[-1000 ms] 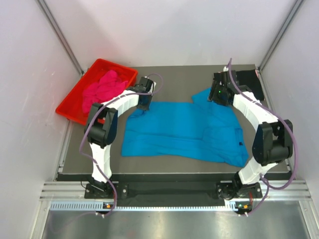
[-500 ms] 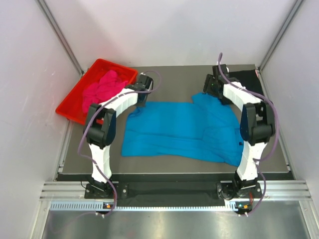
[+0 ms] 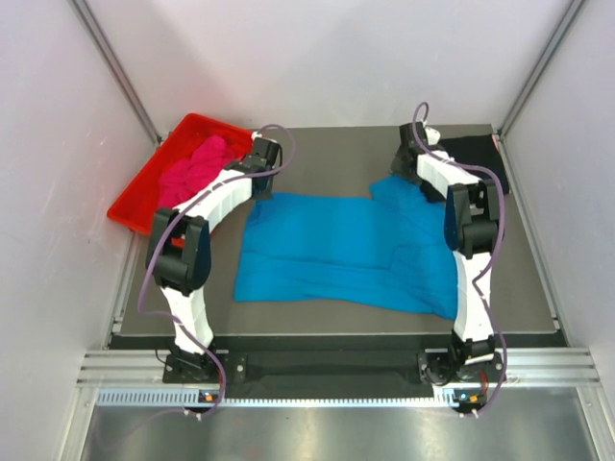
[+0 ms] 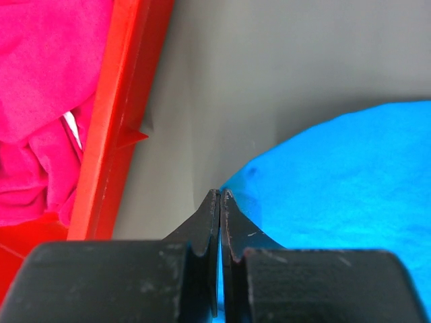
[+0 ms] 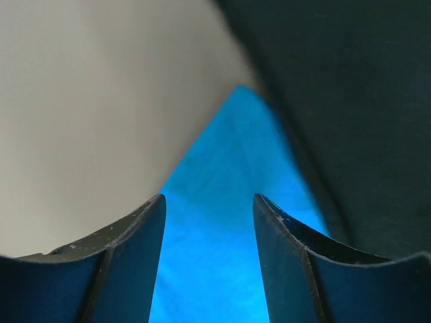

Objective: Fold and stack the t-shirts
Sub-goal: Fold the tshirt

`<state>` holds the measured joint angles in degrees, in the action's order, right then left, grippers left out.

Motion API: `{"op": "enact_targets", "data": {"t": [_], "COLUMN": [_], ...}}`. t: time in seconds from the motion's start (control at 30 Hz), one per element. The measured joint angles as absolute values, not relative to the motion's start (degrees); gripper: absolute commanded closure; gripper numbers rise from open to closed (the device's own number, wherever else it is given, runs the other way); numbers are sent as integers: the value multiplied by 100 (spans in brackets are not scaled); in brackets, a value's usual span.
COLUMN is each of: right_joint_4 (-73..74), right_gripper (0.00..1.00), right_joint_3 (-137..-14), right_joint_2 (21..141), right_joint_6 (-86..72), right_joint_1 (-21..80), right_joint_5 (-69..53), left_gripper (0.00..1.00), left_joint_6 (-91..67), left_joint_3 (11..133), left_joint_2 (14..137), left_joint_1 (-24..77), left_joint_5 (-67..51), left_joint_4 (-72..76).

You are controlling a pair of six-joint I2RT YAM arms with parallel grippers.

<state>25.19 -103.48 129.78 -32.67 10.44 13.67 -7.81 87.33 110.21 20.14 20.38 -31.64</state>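
Grey tabletop carries everything, and the largest thing on it is the turquoise-blue t-shirt, which lies spread flat in the middle with its near side already folded in. The red tray stands at the far left corner with the magenta-pink t-shirt bunched inside. The black t-shirt lies at the far right corner and, in the right wrist view, seems to reach the blue sleeve. The right end effector is open, with one finger on either side of the pointed tip of that sleeve and dark cloth just beside it. I judge the main risk is here: if it closes a little off, it may catch black cloth together with blue, or pinch only a thin edge that slips out. The left end effector is closed, with the far left corner of the blue shirt between its tips. I see the cloth held there, lifted off the table, so a pull from the right alone could drag the shirt askew.
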Motion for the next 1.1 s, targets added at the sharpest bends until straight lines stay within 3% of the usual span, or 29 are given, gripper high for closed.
{"op": "enact_targets", "data": {"t": [0.33, 0.73, 0.83, 0.93, 1.07, 1.1], "right_joint_4": [3072, 3520, 3708, 3828, 3892, 3870], "right_gripper": [46, 53, 61, 74, 100, 100], "right_joint_3": [-10916, -12324, -12560, -12613, -12595, -12558], "right_joint_2": [13225, 14186, 14309, 14337, 14337, 14328], "right_joint_6": [-4276, -4716, -4801, -4860, -4923, -4930], "right_joint_1": [921, 913, 908, 893, 862, 858], "right_joint_5": [2171, 2379, 2418, 2438, 2425, 2434], "left_gripper": [100, 100, 100, 100, 100, 100], "left_joint_6": [-910, -958, -972, -976, -1015, -1037], "left_joint_3": [8407, 8226, 8200, 8193, 8195, 8195], "left_joint_2": [10919, 10844, 10844, 10844, 10844, 10844], "left_joint_1": [2018, 2012, 2012, 2005, 1970, 1957], "left_joint_5": [1892, 1890, 1892, 1894, 1892, 1892], "left_joint_4": [-2915, -2694, -2692, -2692, -2679, -2674]}}
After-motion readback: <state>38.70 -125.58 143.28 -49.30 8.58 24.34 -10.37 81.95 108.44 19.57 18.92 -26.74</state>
